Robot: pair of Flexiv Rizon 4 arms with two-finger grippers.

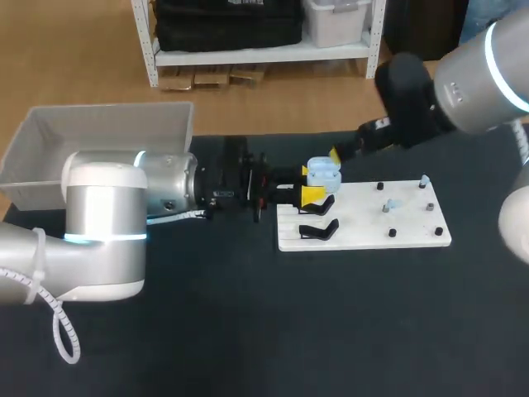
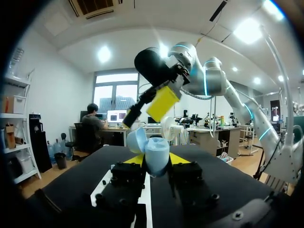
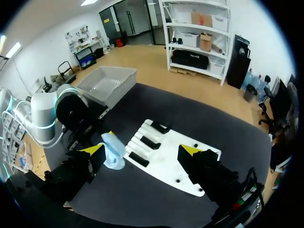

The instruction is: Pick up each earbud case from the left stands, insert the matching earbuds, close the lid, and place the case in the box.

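early on: left gripper (image 1: 310,184) clamps the blue earbud case (image 1: 324,172), lid open; right gripper (image 3: 142,151) spread, holding nothing. buds prob not inserted; box (image 1: 33,132) at 10 o'clock, nothing boxed.

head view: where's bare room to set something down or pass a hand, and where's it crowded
Free: the dark table in front of the white board, and the board's bare strip between the black stands and the pegs. Crowded: the board's left end, where the left gripper holds the earbud case and the right gripper hangs close.
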